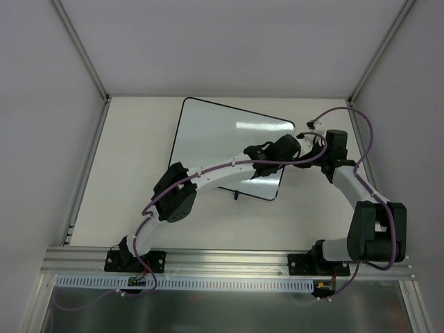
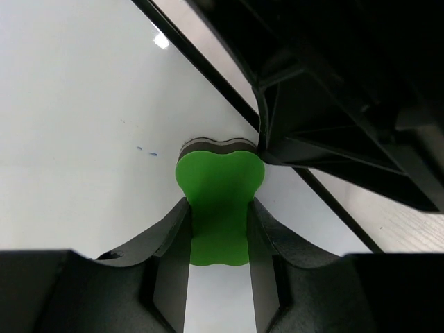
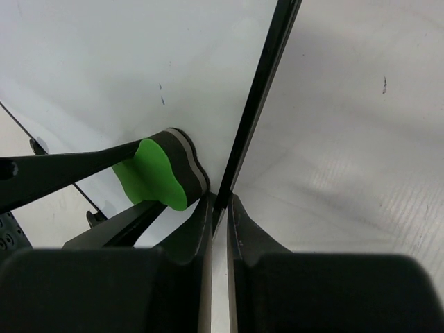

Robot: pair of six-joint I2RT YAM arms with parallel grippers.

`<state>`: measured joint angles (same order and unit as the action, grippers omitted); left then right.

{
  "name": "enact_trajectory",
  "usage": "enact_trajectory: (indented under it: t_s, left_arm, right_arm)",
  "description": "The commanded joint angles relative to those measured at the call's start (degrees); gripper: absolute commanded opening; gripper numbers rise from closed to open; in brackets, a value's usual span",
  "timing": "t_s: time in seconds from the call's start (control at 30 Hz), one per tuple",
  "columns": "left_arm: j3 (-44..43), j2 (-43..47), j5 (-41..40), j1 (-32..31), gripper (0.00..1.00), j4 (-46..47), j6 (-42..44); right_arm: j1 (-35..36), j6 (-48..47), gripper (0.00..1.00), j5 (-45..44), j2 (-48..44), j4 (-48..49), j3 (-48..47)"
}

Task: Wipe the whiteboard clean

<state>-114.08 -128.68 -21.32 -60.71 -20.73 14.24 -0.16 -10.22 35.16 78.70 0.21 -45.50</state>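
Whiteboard point(image 1: 222, 132) lies skewed on the table point(image 1: 132, 173) in the top view, with both arms meeting at its raised right edge. The left arm stretches low across the board from its near-left side, elbow bent, left gripper point(image 1: 274, 154) out by that edge. The right arm hooks round from outside the board, right gripper point(image 1: 300, 154) pointing in at the same spot. It's crowded there, and that's my worry: the two wrists could knock on the next stroke. Left wrist view now: the jaws are clamped on the green eraser point(image 2: 218, 194), felt side down on the board, with a few blue specks point(image 2: 146, 151) just left of it not yet wiped. The right gripper's black body looms just beyond the eraser. Push further that way and I reckon the eraser rides off the board's edge or hits those fingers. Right wrist view: the jaws are pinched onto the board's black rim point(image 3: 260, 90), holding it up. It looks a thin hold, so a hard sideways wipe could drag the board loose and spin it.
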Motion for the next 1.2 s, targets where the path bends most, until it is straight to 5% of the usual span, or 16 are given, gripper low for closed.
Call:
enact_trajectory:
  t_s: [0.0, 0.17, 0.33, 0.73, 1.17]
  left_arm:
    - [4.04, 1.06, -0.82, 0.59, 0.00, -3.53, 0.62]
    - [7.73, 3.08, -3.90, 1.03, 0.00, -3.53, -4.11]
    - [10.45, 4.76, 2.24, 1.03, 0.00, -3.53, -10.36]
    - [17.92, 7.83, 1.90, 0.94, 0.00, -3.70, -13.98]
    - [20.57, 19.78, -5.66, 6.65, 0.00, -3.61, -25.92]
  right_arm:
    - [1.57, -2.35, 0.00, 1.85, -1.53, 2.87, -0.47]
    - [1.57, -2.18, 0.00, 1.76, -1.44, 3.13, -0.38]
    - [1.75, -2.00, 0.00, 1.41, -1.18, 3.31, -0.38]
    - [1.92, -1.73, 0.00, 0.62, -1.00, 3.57, -0.30]
    - [1.92, -1.82, 0.00, -0.44, -2.85, 3.05, 0.14]
